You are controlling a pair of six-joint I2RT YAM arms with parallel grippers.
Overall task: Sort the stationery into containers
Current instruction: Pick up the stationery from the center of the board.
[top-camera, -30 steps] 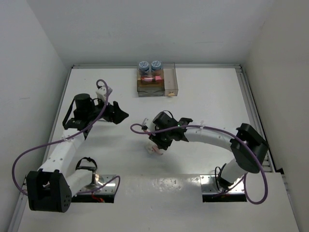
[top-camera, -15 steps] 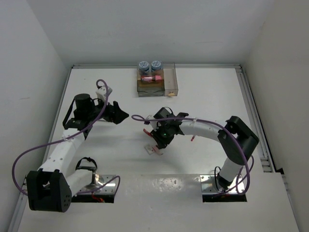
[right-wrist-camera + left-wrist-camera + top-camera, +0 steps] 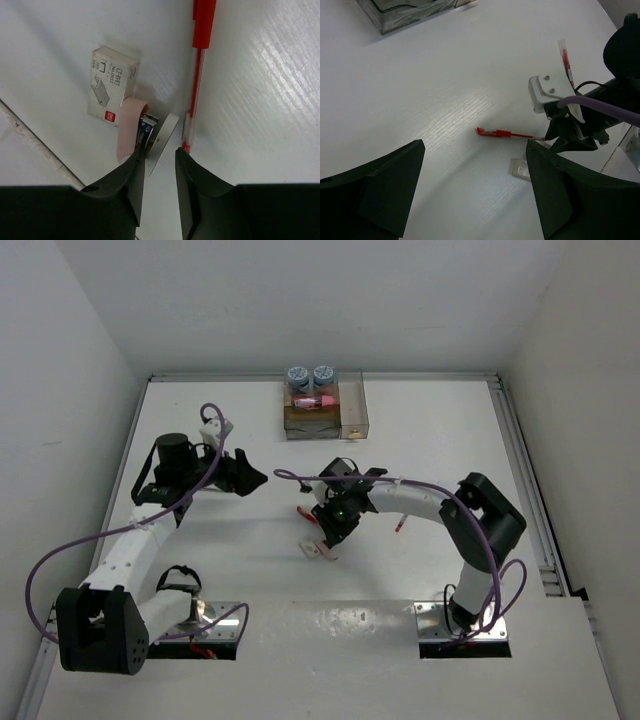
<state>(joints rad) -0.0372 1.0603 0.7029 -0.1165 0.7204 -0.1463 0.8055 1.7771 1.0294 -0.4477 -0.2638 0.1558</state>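
Stationery is partly sorted. The right gripper [image 3: 159,152] has its jaws only narrowly apart, tips straddling a small pink-and-white piece [image 3: 131,125] on the table [image 3: 200,420]; whether that piece is pinched, I cannot tell. Just beside it lie a small white box [image 3: 111,85] and a red pen [image 3: 200,65]; another red pen [image 3: 400,525] lies apart from these. The left gripper [image 3: 474,165] hangs wide open and empty. Far back, the organiser [image 3: 361,405] already holds 2 patterned rolls [image 3: 298,375] and a pink piece [image 3: 315,400]. By my judgement, 4 loose items remain.
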